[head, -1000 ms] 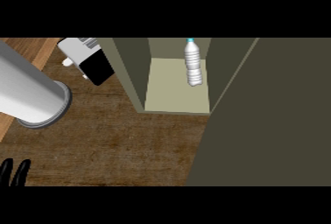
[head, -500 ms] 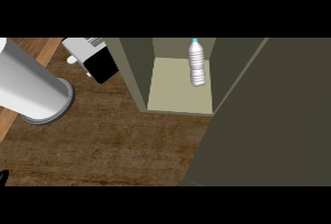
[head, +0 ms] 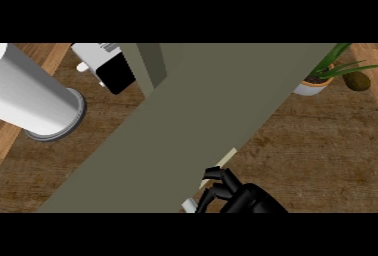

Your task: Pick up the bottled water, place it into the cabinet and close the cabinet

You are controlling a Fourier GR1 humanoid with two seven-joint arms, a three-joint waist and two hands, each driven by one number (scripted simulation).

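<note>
Cylinder (head: 40, 102): white, on the counter (head: 310, 150) at far left.
Appliance (head: 109, 67): white and black, upper left.
Door (head: 199, 115): olive panel across the middle, hiding the cabinet's inside.
Bottle: not visible.
Right hand (head: 240, 195): fingers curled, tips at the door's lower edge, holding nothing.
Plant (head: 325, 75): potted, upper right.

Even, diffuse light, moderately bright; no glare. Soft shadow under white cylinder (head: 40, 102) on bench (head: 310, 145). No visible blur.
</note>
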